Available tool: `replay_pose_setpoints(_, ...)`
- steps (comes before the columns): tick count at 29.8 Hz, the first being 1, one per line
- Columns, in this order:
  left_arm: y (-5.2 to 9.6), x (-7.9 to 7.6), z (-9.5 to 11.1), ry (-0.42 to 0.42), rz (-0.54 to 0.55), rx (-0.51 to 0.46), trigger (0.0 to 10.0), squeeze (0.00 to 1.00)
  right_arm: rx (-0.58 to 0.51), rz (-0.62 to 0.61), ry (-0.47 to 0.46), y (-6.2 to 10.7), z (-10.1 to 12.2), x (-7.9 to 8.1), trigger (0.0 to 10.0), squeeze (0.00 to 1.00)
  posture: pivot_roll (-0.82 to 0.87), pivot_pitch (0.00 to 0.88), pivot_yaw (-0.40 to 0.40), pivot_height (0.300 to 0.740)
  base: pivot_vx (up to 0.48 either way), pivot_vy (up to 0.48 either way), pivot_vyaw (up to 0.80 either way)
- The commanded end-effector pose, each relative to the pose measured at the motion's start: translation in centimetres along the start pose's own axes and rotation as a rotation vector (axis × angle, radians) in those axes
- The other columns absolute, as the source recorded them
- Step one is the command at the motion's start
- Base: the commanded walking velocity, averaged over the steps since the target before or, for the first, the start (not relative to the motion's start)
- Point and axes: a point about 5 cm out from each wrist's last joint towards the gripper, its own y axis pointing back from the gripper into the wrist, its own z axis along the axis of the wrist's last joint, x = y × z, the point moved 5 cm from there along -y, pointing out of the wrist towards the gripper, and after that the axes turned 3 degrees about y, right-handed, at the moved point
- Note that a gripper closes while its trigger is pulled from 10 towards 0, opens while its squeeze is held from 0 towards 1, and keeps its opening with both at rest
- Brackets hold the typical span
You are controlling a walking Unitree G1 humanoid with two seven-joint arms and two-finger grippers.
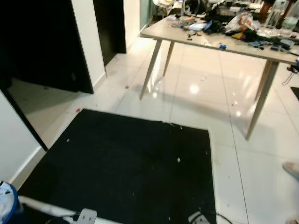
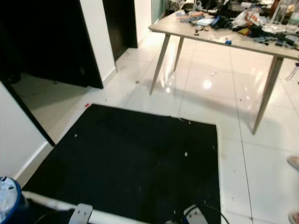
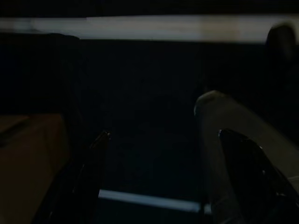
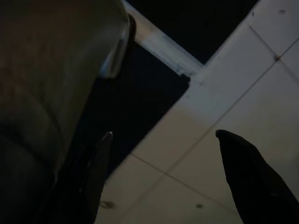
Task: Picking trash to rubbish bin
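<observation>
Left end effector [image 3: 159, 172] hangs low over the black mat [image 1: 126, 168], fingers spread, nothing between them. Right end effector [image 4: 163, 172] hangs over the white floor tiles [image 4: 243, 93] at the mat's edge, likewise released and empty. Trash: small pale scraps [image 1: 178, 159] lie on the mat, well ahead of both end effectors; a further bit [image 2: 213, 72] sits on the tiles under the counter [image 1: 205, 39], farther off again. Judged light, flimsy, likely paper or wrapper; too small to tell. Being so flat to the mat, a scrap would want a pinch from straight above, fingertips closing across its narrow side. A blue-rimmed container with pale contents [image 1: 5, 203] sits just outboard of the left arm, possibly the rubbish bin. Head views give the whole room, scraps and cluttered counter; wrist views give the finger spread, left one very dark.
</observation>
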Motion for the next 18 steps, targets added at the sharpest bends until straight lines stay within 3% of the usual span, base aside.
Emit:
replay_pose_setpoints(1, -0.09, -0.27, 0.64, -0.002, -0.009, -0.02, 10.0, 0.0, 0.017, 0.023, 0.009, -0.02, -0.66, 0.78, 10.0, 0.0, -0.12, 0.038, 0.093, 0.74, 0.0, 0.0, -0.8)
replay_pose_setpoints(18, -0.07, -0.33, 0.68, 0.013, -0.017, -0.028, 10.0, 0.0, 0.009, 0.029, -0.007, -0.06, -0.34, 1.11, 10.0, 0.0, -0.12, 0.048, 0.101, 0.74, 0.0, 0.0, -0.8)
